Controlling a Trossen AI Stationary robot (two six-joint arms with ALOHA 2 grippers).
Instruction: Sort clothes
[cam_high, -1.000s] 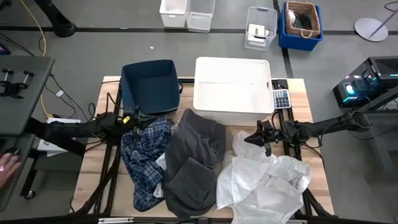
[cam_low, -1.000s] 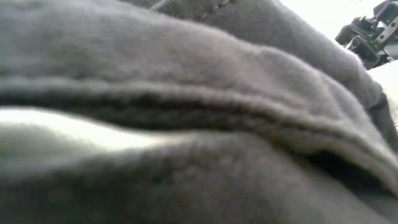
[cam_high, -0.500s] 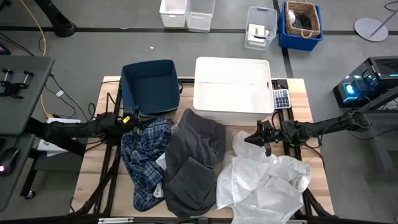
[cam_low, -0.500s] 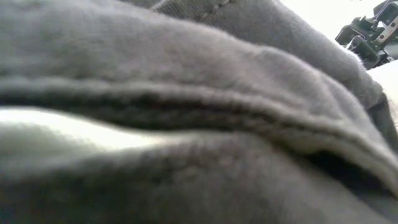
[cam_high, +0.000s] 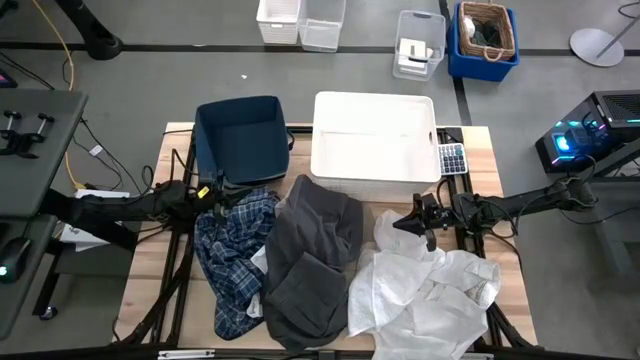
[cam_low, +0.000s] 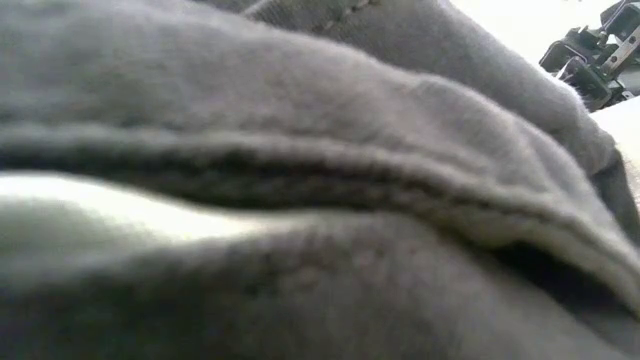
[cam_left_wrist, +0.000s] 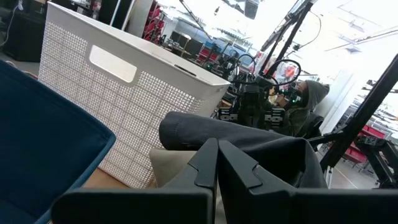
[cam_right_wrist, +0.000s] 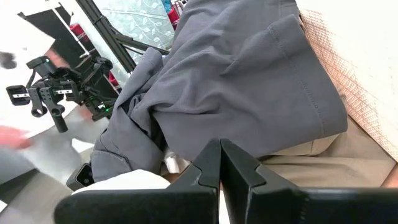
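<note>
The blue-white plaid shirt (cam_high: 235, 260), the dark grey garment (cam_high: 315, 255) and the white garments (cam_high: 425, 290) lie heaped side by side on the table's near half. A tan garment (cam_right_wrist: 323, 165) shows under the grey one. The grey garment (cam_low: 300, 180) fills the low view. My left gripper (cam_high: 213, 193) is shut and empty at the plaid shirt's far end, beside the navy bin (cam_high: 240, 140). My right gripper (cam_high: 408, 222) is shut and empty at the far edge of the white garments. Both pairs of fingertips meet in the wrist views (cam_left_wrist: 217, 149) (cam_right_wrist: 219, 149).
The white slatted basket (cam_high: 375, 145) stands at the far middle of the table, next to the navy bin. A calculator (cam_high: 452, 157) lies to the basket's right. Several bins (cam_high: 420, 40) stand on the floor beyond the table's far edge.
</note>
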